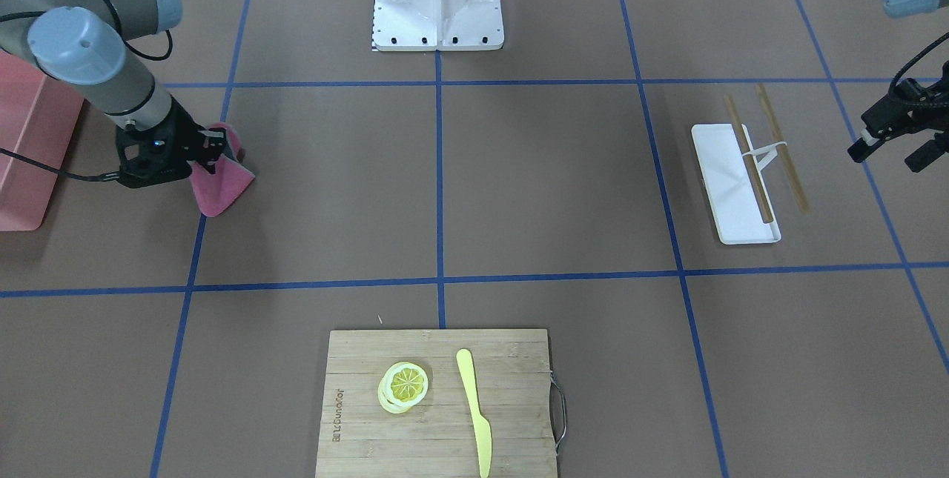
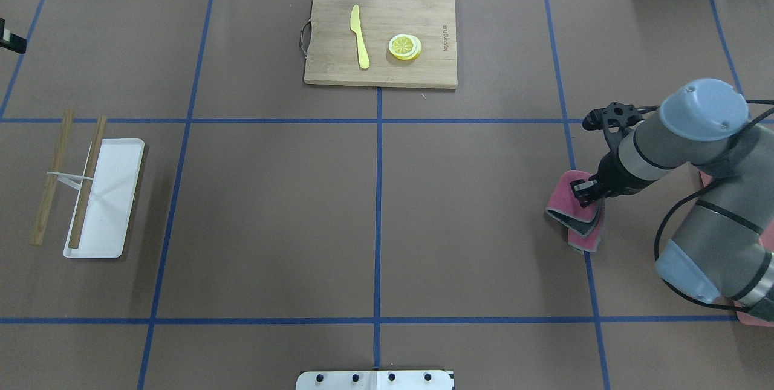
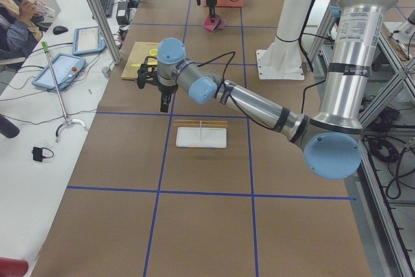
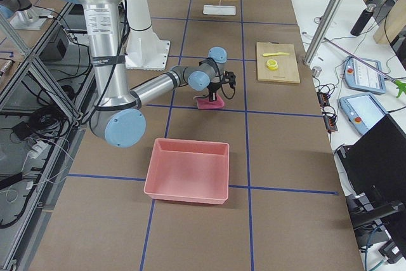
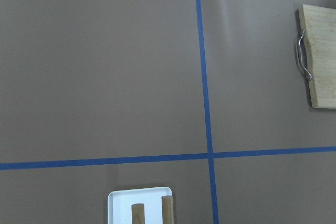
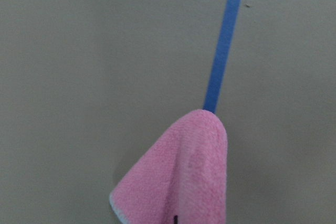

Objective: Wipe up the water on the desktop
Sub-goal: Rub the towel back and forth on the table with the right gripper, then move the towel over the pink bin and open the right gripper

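The desktop is a matte brown surface crossed by blue tape lines; I see no water on it. My right gripper is shut on a pink cloth, which hangs down by a blue tape line at the desktop's right side. The cloth also shows in the front view and the right wrist view. I cannot tell whether its lower edge touches the surface. My left gripper is open and empty, held above the desktop beyond the white tray.
A bamboo cutting board with lemon slices and a yellow knife lies at the far middle. A white tray with wooden chopsticks lies on the left. A pink bin sits beside the right arm.
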### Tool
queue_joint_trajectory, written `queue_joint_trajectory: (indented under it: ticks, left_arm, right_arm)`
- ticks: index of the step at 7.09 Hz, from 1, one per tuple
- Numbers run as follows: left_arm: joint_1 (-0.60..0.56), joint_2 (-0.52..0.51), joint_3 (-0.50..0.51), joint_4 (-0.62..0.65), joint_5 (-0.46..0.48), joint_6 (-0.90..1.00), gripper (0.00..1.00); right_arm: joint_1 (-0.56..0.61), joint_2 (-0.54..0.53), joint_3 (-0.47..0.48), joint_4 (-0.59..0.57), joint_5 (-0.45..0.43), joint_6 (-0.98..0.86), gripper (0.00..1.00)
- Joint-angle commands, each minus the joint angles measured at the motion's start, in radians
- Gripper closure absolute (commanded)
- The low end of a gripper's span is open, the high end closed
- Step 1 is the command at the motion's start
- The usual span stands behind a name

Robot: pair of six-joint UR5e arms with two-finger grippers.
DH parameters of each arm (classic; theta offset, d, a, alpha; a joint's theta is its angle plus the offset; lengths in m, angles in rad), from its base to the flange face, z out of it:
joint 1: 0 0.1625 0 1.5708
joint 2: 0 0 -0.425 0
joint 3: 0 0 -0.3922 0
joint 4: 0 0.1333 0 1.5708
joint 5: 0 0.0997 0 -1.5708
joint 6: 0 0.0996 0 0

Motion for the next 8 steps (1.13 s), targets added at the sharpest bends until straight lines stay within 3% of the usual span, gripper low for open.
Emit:
queue_joint_trajectory:
  ticks: [1,4,6,8]
  left_arm:
    - [-0.011,0.001,-0.001,0.0,-0.008,0.005,0.03]
    - [-0.021,0.027,-0.004,-0.006,-0.012,0.007,0.03]
    - [-0.024,0.039,-0.004,-0.007,-0.012,0.026,0.03]
    - [-0.025,0.059,-0.015,-0.009,-0.012,0.027,0.03]
  right_arm:
    - [0.023,-0.058,0.056,-0.009,0.008,-0.032,1.0]
    - [0.212,-0.125,0.139,-0.015,0.124,-0.118,1.0]
    - [0.366,-0.232,0.185,-0.015,0.168,-0.298,1.0]
    - [0.527,-0.39,0.171,-0.015,0.183,-0.561,1.0]
